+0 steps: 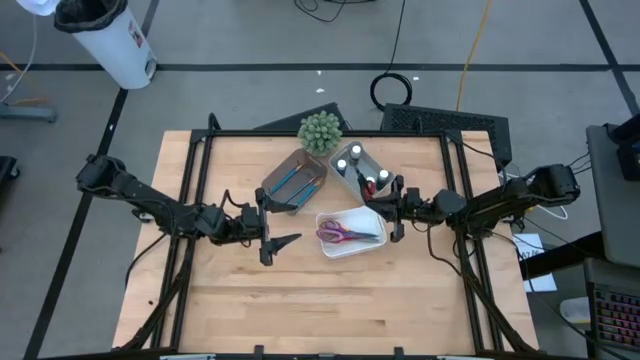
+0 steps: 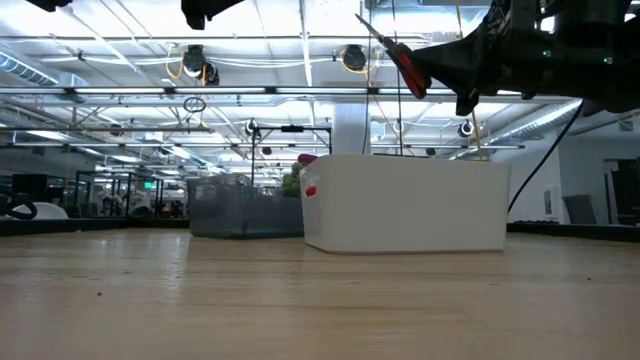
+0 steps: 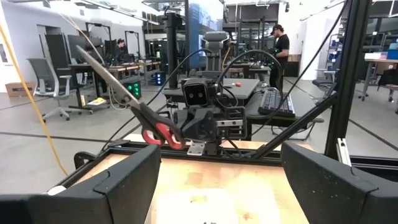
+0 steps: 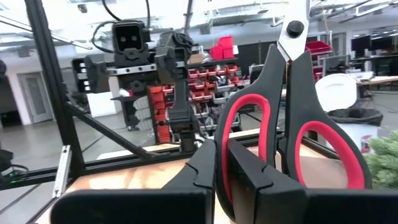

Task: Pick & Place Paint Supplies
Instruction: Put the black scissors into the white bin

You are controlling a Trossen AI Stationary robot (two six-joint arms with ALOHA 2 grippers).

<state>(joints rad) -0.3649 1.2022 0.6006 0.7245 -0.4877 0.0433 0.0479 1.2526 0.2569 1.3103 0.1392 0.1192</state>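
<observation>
Now red scissors [image 4: 292, 124] sit clamped in the right end effector [image 4: 221, 165].

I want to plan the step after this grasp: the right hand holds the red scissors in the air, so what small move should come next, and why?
Probably carry the red scissors sideways over the white tray and lower them: the right hand is shut on them above the table, and purple scissors already lie in that tray.
</observation>
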